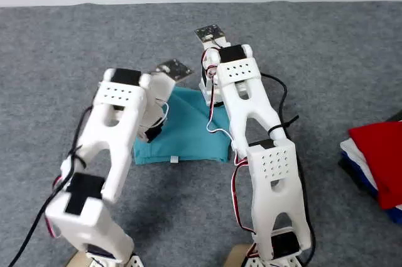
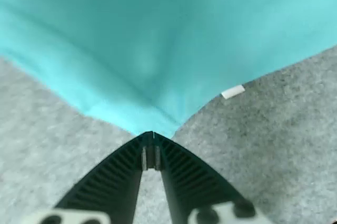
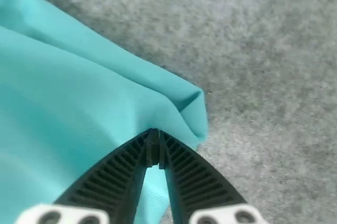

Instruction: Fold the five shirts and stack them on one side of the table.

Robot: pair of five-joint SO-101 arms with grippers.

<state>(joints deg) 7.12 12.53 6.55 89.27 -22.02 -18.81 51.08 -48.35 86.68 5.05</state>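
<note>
From above, the teal shirt (image 1: 182,135) lay on the grey table (image 1: 326,59) between both arms, long axis crosswise. The stack of shirts (image 1: 377,163) sat at the right edge, red on top.

Left wrist: the left gripper (image 2: 152,142) was shut and empty just above a shirt corner.

Right wrist: the right gripper (image 3: 154,139) pinched a folded edge.

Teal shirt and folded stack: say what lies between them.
High view: beside the teal shirt the right arm and its black cable cross; beyond them, bare grey mat up to the folded stack.
</note>
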